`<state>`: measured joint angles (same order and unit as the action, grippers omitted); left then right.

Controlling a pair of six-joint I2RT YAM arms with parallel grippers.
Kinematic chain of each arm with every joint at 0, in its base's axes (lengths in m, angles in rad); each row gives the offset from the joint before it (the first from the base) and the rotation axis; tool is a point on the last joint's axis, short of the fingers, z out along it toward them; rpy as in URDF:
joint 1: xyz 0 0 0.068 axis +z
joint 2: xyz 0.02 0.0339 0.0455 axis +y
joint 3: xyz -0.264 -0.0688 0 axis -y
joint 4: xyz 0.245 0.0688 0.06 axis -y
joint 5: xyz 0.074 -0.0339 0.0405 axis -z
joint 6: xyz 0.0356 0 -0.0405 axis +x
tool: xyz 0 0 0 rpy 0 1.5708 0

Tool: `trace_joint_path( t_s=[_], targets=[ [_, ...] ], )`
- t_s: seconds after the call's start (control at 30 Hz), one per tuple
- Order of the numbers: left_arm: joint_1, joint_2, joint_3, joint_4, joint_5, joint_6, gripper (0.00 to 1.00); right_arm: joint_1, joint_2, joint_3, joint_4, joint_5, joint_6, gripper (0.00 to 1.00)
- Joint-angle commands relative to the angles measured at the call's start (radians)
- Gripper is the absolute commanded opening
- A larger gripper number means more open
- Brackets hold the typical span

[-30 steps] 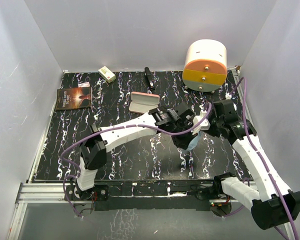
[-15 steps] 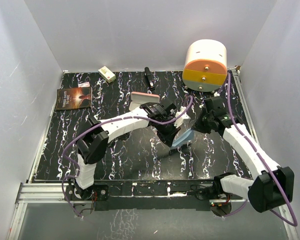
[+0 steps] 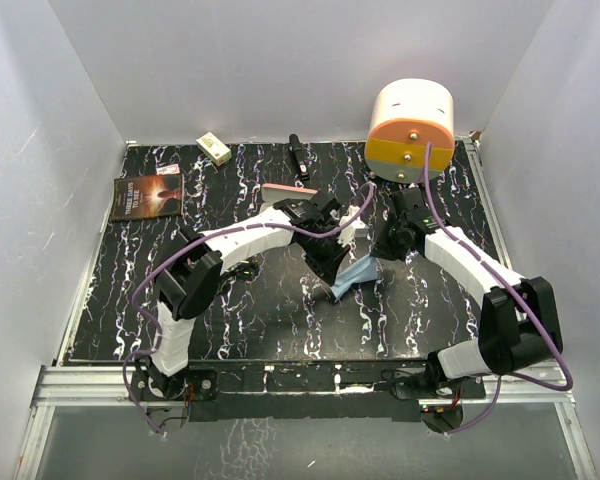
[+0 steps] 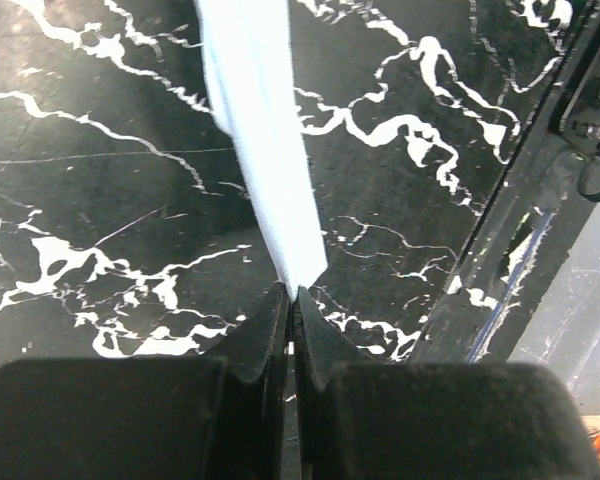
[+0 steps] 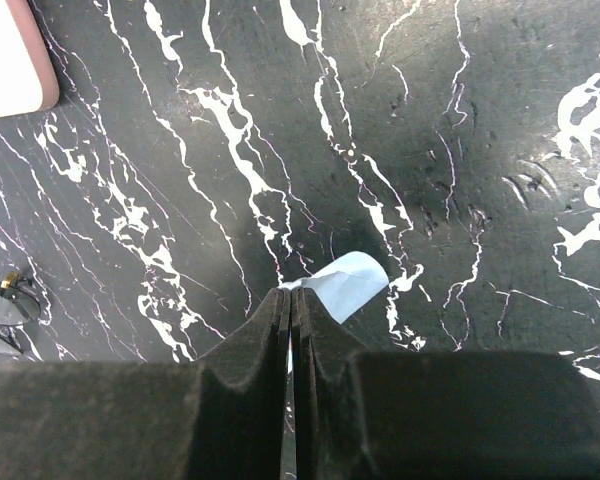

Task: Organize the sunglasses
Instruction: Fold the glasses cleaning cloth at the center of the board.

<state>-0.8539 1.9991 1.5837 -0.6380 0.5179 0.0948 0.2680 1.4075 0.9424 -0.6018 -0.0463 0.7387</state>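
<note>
Tabletop (image 3: pixel 130 260) of black, white-veined marble pattern, white walls (image 3: pixel 280 70) around; left gripper (image 4: pixel 291 292) and right gripper (image 5: pixel 288 295) each clamp light blue square cloth (image 3: pixel 352 278).

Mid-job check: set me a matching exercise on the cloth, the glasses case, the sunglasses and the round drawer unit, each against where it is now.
1 light blue square cloth
2 pink oblong glasses case
3 thin dark-framed sunglasses
4 round white, orange and yellow drawer unit

a lying on the black marbled table, left edge of the right wrist view
b pinched by the left gripper and the right gripper
c far right corner
d mid-table, partly behind the left arm

Pairs: 1-b, 2-d, 3-a, 4-c
</note>
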Motion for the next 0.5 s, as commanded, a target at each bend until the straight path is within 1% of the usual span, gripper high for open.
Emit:
trace_joint_path(
  t_s=[0.0,0.07,0.23,0.47],
  targets=[
    [0.011,-0.015,0.041,-0.031,0.030,0.020,0.00,0.001,-0.060,0.062,0.069,0.042,0.007,0.08],
    [0.010,-0.020,0.058,-0.034,0.028,0.016,0.00,0.002,-0.086,0.064,0.056,0.043,0.008,0.08],
    [-0.004,-0.010,0.105,-0.053,0.086,-0.031,0.00,0.002,-0.163,0.061,0.004,0.045,0.011,0.08],
    [-0.110,-0.001,0.147,-0.068,0.099,-0.054,0.00,0.003,-0.284,0.058,-0.101,0.076,0.006,0.08]
  ],
)
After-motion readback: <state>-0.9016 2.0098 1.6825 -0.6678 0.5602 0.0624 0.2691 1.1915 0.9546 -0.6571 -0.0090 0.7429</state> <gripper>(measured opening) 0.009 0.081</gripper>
